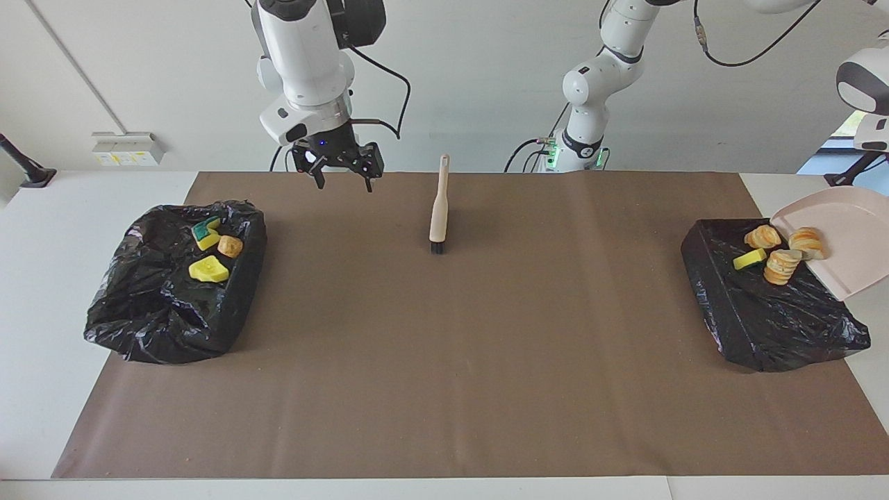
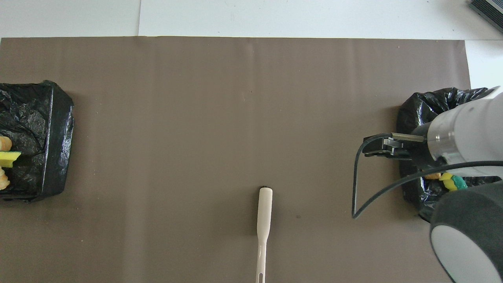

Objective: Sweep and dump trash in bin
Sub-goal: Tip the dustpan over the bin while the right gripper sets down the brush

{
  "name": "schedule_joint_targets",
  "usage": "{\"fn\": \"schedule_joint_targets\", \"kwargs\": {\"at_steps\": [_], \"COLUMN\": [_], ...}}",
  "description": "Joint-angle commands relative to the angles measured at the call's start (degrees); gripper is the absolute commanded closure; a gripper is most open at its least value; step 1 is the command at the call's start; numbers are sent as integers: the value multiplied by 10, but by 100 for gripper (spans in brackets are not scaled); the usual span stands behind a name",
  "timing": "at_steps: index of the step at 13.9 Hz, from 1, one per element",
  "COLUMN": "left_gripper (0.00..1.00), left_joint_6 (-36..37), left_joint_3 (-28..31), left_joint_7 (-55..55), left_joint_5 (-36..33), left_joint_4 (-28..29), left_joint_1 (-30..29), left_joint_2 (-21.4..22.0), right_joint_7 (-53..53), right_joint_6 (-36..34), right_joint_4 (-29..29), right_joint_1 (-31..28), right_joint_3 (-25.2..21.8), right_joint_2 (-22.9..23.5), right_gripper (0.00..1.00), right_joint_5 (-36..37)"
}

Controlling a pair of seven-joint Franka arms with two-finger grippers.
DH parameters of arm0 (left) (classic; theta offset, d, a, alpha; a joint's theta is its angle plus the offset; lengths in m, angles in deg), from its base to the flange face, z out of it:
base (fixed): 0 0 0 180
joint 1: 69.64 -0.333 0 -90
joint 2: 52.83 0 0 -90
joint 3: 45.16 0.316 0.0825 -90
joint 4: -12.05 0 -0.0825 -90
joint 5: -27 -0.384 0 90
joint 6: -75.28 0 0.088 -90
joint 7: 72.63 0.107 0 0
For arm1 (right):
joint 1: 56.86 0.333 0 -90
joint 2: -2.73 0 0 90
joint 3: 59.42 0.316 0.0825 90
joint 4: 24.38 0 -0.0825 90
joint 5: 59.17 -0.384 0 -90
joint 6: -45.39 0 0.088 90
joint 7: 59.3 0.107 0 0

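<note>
The pale dustpan [image 1: 844, 239] hangs tilted over the black bin [image 1: 764, 312] at the left arm's end, held from the view's edge where my left gripper is out of frame. Trash, bread-like lumps [image 1: 781, 266] and a yellow sponge scrap [image 1: 750, 259], is falling from the pan's lip into the bin; one lump [image 1: 806, 243] sits on the lip. They also show in the overhead view as trash [image 2: 5, 157] over that bin [image 2: 39, 137]. The brush [image 1: 437, 208] [image 2: 264, 212] lies flat on the mat. My right gripper [image 1: 340, 173] [image 2: 373, 147] hangs open and empty, high over the mat.
A second black bin [image 1: 173, 292] [image 2: 436, 114] at the right arm's end holds a green-yellow sponge scrap [image 1: 206, 231], a tan lump [image 1: 230, 245] and a yellow scrap [image 1: 208, 269]. The brown mat [image 1: 444, 361] covers the table; the right arm's wrist fills the overhead view's lower corner.
</note>
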Motion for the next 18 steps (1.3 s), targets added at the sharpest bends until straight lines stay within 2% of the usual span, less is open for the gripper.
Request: {"fn": "schedule_joint_targets", "kwargs": {"at_steps": [1, 3, 6, 11, 14, 16, 18], "left_gripper": [100, 100, 100, 100, 100, 100, 100], "left_joint_6": [2, 7, 21, 66, 124, 157, 178], "left_joint_3": [5, 3, 3, -2, -3, -3, -3], "left_joint_7": [-11, -11, -11, -62, -96, -114, -209], "left_joint_5": [-16, -30, -29, -11, 130, 167, 180], "left_joint_4": [-13, -12, -13, -9, -4, 1, 24], "left_joint_1": [8, 12, 28, 63, 65, 84, 130], "left_joint_2": [10, 26, 46, 61, 70, 71, 76], "right_joint_7": [-18, -34, -136, -168, -192, -197, -199], "right_joint_6": [-23, -42, -69, -82, -77, -48, -17], "right_joint_4": [8, 21, 29, 11, 14, 13, 23], "right_joint_1": [-8, -8, -8, -15, -4, 13, 11], "right_joint_3": [-42, -77, -136, -145, -138, -138, -139], "right_joint_2": [-32, -38, -41, -48, -15, -7, 19], "right_gripper": [0, 0, 0, 0, 0, 0, 0], "right_joint_5": [-2, 6, 12, 14, 39, 41, 31]}}
